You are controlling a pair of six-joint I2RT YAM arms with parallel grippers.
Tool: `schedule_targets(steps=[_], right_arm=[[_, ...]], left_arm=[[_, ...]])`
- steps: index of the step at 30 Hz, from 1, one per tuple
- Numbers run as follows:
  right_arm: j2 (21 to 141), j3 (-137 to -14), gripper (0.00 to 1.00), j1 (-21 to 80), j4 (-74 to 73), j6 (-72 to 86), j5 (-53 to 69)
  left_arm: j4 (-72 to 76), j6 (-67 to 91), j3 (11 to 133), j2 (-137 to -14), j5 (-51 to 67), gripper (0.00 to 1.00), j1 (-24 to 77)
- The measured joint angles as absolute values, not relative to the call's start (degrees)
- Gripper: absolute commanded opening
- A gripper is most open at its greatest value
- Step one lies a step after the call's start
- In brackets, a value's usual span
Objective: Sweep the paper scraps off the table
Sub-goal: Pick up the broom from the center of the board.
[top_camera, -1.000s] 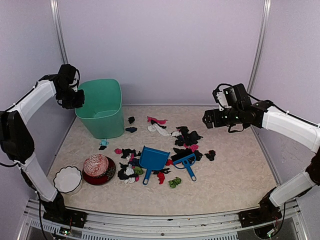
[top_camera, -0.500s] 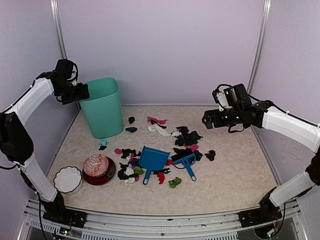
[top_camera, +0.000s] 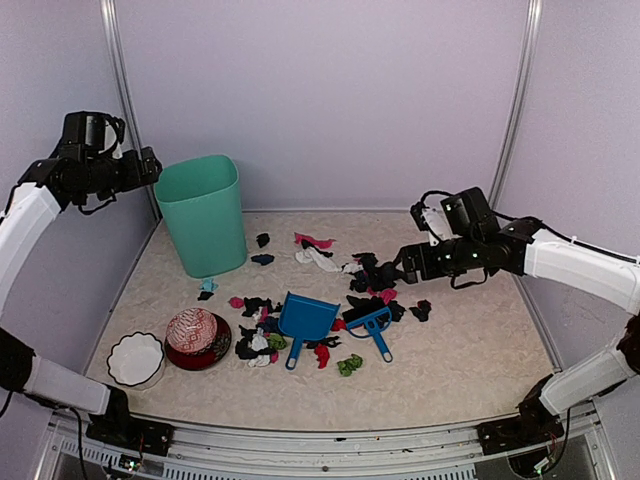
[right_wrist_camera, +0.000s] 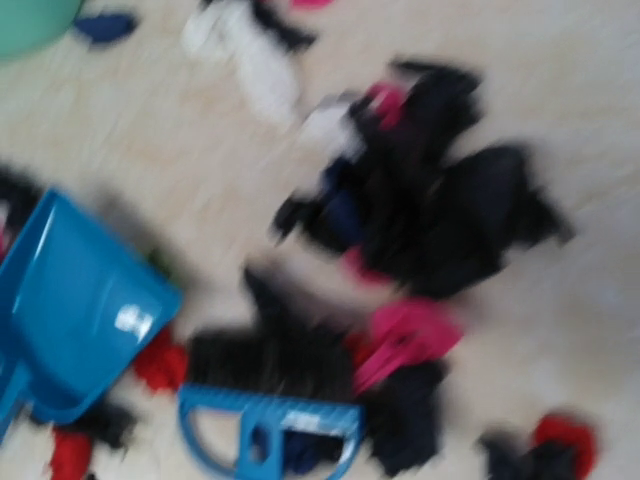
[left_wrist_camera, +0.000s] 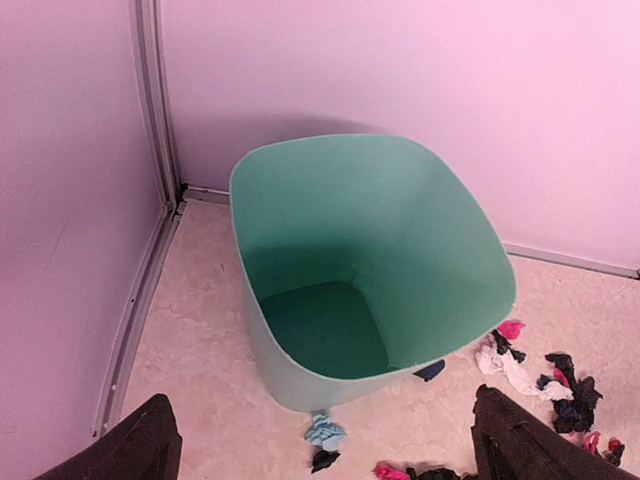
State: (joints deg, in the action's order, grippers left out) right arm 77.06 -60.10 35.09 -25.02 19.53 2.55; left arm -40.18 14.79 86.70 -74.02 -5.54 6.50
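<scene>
Paper scraps [top_camera: 375, 275]: strewn over the middle of the worktop [top_camera: 470, 350], mostly black with pink, red, white and green bits. Thickest around the blue dustpan [top_camera: 305, 318] and the blue hand brush [top_camera: 372, 325], with a few strays at the foot of the green bin [top_camera: 203, 215]. None seen inside that bin in the left wrist view, so judged barely begun.

Left claw [top_camera: 150, 168]: hangs high at the back-left corner and looks down into the bin's open mouth, fingers [left_wrist_camera: 140, 445] spread wide with nothing between. Probably held there so as not to obstruct, or to check that the bin stands upright, ready to receive.

Right claw [top_camera: 408, 262]: reaches low over the right-hand heap, just behind the brush. Open wide; wrist view smeared, no fingers showing. Likely aim: the brush handle.

Dustpan and brush: lie side by side amid the litter, handles toward the near edge, handy for either arm. Two bowls [top_camera: 195, 335] at near left, apart from the job.
</scene>
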Motion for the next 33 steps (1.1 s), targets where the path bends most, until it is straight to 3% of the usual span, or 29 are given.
schedule_targets(steps=[14,26,33], right_arm=[[77.0,-49.9,0.73,44.3,-26.9,25.2,3.8],[86.2,-46.4,0.61,48.1,-20.0,30.6,1.6],[92.6,-46.7,0.57,49.5,-16.6,32.7,-0.7]], left_arm=[[-27.4,13.1,68.7,-58.4,-3.7,0.99,26.7],[-25.1,9.4,66.2,-60.1,-5.9,0.99,39.9],[-25.2,8.6,64.5,-61.6,-7.6,0.99,42.0]])
